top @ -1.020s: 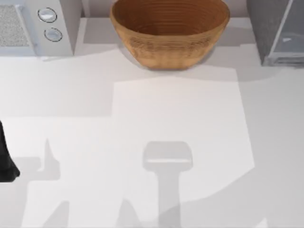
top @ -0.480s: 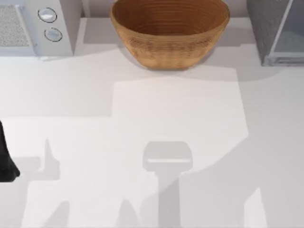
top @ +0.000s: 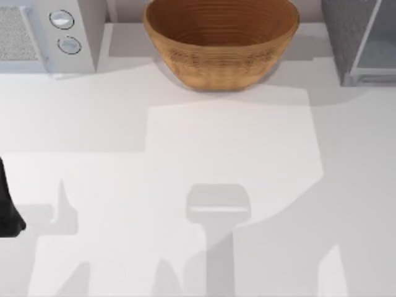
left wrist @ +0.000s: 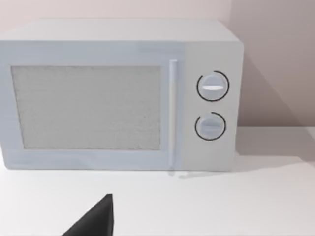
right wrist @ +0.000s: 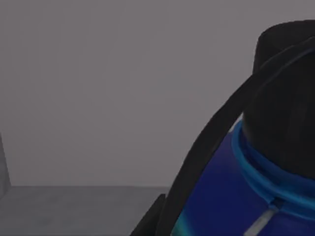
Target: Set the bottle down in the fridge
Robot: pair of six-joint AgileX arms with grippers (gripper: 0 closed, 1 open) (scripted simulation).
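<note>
- Top view: the white table is carrying three things along its far edge. A light grey microwave with two round dials is sitting at about 10 o'clock, a woven brown basket is standing at 12 o'clock, and the dark grey speckled fridge with its pale glassy panel is standing at about 2 o'clock. A dark part of the left arm is poking in at 9 o'clock, at the table's left edge.
- Left wrist view: the camera is facing the microwave front-on, with its door handle and both dials showing. A black fingertip of the left gripper is jutting in near the table surface, apart from the microwave; I cannot tell how wide that gripper is standing, and nothing is showing in its grasp.
- Right wrist view: the bottle is sitting close before the camera, with its dark blue shoulder, black cap and thin strap, against dim grey walls and a grey floor. I cannot tell whether the right gripper is holding it.
</note>
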